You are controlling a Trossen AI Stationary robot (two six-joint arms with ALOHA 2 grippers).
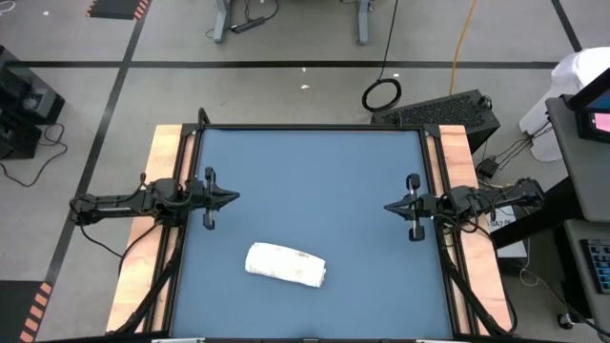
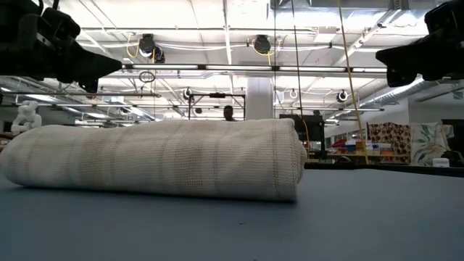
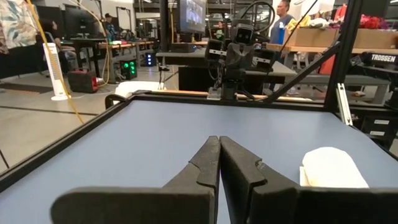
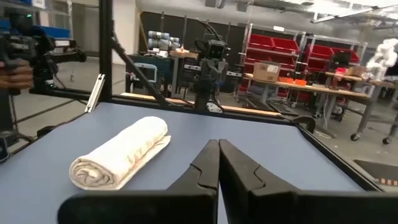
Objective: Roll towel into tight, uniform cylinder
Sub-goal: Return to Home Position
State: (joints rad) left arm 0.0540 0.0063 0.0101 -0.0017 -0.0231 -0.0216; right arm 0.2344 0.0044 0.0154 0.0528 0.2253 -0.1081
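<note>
The white towel (image 1: pixel 286 264) lies rolled into a cylinder on the blue mat (image 1: pixel 315 191), near the table's front edge and a little left of centre. Its long side rests on the mat (image 2: pixel 159 168), and the spiral of its layers shows at one end (image 4: pixel 93 174). My left gripper (image 1: pixel 233 198) is shut and hangs level at the mat's left edge, away from the towel. At the mat's right edge my right gripper (image 1: pixel 389 206) hangs level too, shut, with nothing between its fingers.
A black frame (image 1: pixel 315 128) borders the mat, with wooden strips (image 1: pixel 162 152) on either side. Bare mat stretches between the two grippers and behind the towel. Beyond the table are workbenches, shelves and people (image 3: pixel 283 12).
</note>
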